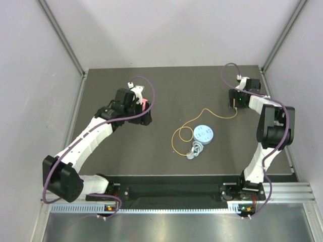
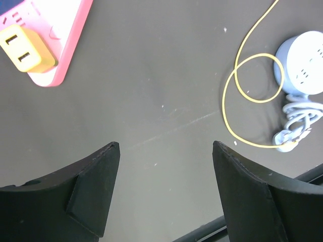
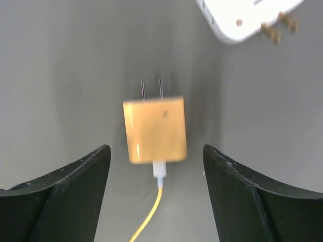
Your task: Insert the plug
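**Both claws open and empty; plug lies loose by the far right corner**

Top external view: The left claw [image 1: 143,112] hangs over the left half of the worktop [image 1: 166,85], next to a pink power strip [image 1: 146,104]. The right claw [image 1: 236,101] is near the far right corner. A yellow wire [image 1: 212,114] runs from under it toward the centre and ends in a loop. A light-blue round disc [image 1: 203,134] lies at that loop, with its bundled grey cord [image 1: 195,150] just beside it. The plug is too small to make out here.

Left wrist view: The claw [image 2: 164,146] stands wide open with only bare worktop between its fingers. The pink power strip [image 2: 65,45] carries a yellow adapter [image 2: 25,49]. The wire loop [image 2: 255,78], the disc [image 2: 303,60] and the cord [image 2: 298,123] lie to the right.

Right wrist view: The right claw [image 3: 155,147] is open wide and holds nothing. The plug [image 3: 155,130] lies between the fingers with a gap on each side. Its two pins point away from the claw, and its wire [image 3: 149,217] trails back. A white block [image 3: 242,15] with two brass pins lies beyond it.
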`<state>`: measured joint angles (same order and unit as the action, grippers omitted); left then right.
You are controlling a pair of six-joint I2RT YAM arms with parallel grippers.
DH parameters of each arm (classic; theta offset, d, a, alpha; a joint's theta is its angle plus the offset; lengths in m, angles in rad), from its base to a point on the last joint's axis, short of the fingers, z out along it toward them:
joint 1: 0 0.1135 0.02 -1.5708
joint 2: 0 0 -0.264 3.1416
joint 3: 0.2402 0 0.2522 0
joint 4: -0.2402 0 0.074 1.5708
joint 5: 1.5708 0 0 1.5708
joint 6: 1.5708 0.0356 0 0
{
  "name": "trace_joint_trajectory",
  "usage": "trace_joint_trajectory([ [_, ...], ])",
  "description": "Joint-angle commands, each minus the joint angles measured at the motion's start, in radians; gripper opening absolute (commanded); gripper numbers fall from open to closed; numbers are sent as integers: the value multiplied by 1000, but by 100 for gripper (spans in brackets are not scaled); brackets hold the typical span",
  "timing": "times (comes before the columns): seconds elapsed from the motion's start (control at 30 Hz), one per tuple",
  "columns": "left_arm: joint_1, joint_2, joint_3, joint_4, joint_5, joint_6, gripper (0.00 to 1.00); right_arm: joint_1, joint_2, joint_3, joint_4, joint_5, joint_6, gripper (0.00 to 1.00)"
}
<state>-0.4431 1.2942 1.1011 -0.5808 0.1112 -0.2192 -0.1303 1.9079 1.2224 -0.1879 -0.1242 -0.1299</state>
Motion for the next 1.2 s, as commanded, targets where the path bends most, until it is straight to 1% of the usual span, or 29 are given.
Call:
trace_joint_trajectory([
  [0.0,-2,-30,-9,76,11,-19,78,-12,35,122,-8,-67,-43,72],
  [0.03,-2,-27,-9,75,12,-22,78,-12,48,141,-24,-72,-48,70],
  [0.07,-2,-24,-9,75,10,-22,78,-12,71,156,-34,-80,-50,65],
  [0.17,0,-21,-7,70,-7,-29,77,-11,97,199,-65,-84,-54,56],
  [0.27,-2,-29,-9,73,4,-34,76,-6,111,209,-96,-81,-63,56],
  [0.43,-2,-52,-10,76,12,-43,75,8,106,181,-117,-46,-71,64],
  [0.5,-2,-53,-10,73,12,-48,75,8,102,170,-120,-43,-68,64],
  [0.53,-2,-55,-12,81,12,-51,75,8,99,169,-119,-45,-70,54],
  [0.6,-2,-55,-12,82,-4,-60,75,8,89,166,-105,-49,-80,39],
  [0.63,-2,-55,-7,79,-10,-80,75,8,82,161,-94,-48,-86,29],
  [0.67,0,-56,-1,73,-16,-100,74,9,51,154,-85,-46,-88,14],
  [0.7,1,-59,9,75,-16,-123,70,12,33,140,-82,-52,-88,11],
  [0.73,6,-65,13,79,17,-165,69,24,-22,132,-76,-60,-89,7],
  [0.8,14,-64,31,107,83,-209,69,55,-99,80,-55,-75,-117,4],
  [0.83,26,-55,42,119,161,-245,69,102,-183,60,-27,-74,-134,2],
  [0.87,32,-46,52,130,209,-258,69,122,-231,40,-13,-74,-155,1],
  [0.93,49,0,117,134,278,-275,69,243,-317,-20,19,-72,-203,0],
  [0.97,53,22,149,124,333,-267,68,273,-395,-49,42,-84,-218,0],
  [1.0,55,42,219,93,350,-234,68,303,-430,-64,60,-89,-230,0],
  [1.03,58,81,253,85,363,-214,68,354,-466,-83,77,-94,-235,0],
  [1.07,61,99,282,76,361,-201,67,375,-528,-110,114,-112,-235,0],
  [1.13,78,141,350,90,395,-190,63,437,-616,-130,139,-152,-235,0],
  [1.17,83,152,382,104,463,-190,60,458,-642,-148,159,-196,-238,0],
])
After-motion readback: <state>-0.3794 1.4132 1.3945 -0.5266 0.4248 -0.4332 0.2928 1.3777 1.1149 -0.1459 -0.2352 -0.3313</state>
